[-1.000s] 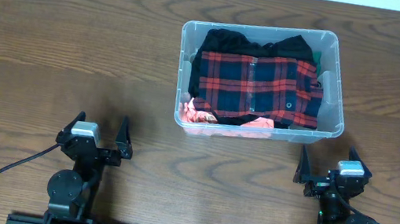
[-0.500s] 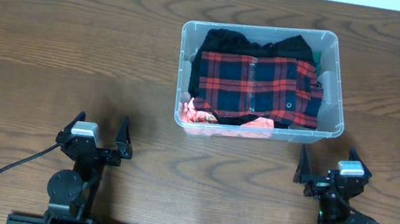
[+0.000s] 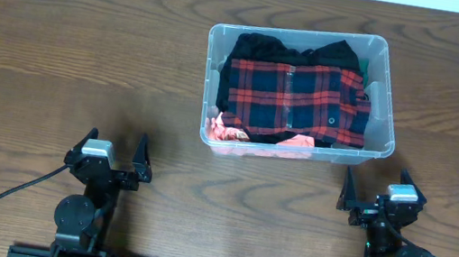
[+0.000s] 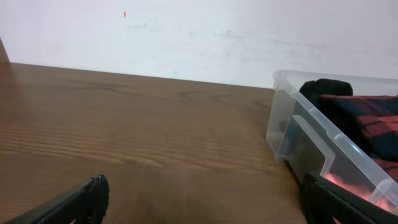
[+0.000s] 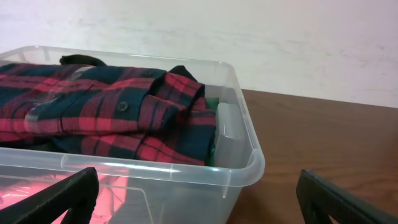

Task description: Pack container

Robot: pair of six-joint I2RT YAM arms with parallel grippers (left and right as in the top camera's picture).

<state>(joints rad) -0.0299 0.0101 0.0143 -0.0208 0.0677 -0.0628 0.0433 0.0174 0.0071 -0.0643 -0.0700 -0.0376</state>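
The container (image 3: 387, 90) sat on the tabletop (image 3: 59, 48), on the right side, just past the right arm. It was full of clothes. A red and dark checked shirt (image 3: 293, 97) lay on top, over a black cloth (image 3: 265, 44). A bit of pink cloth (image 3: 227, 132) peeked out at the near edge. Nothing loose lay outside it. The left fingers (image 4: 81, 198) and right fingers (image 5: 68, 190) were spread wide, held nothing, and touched nothing. The packing looked done, or very nearly done.
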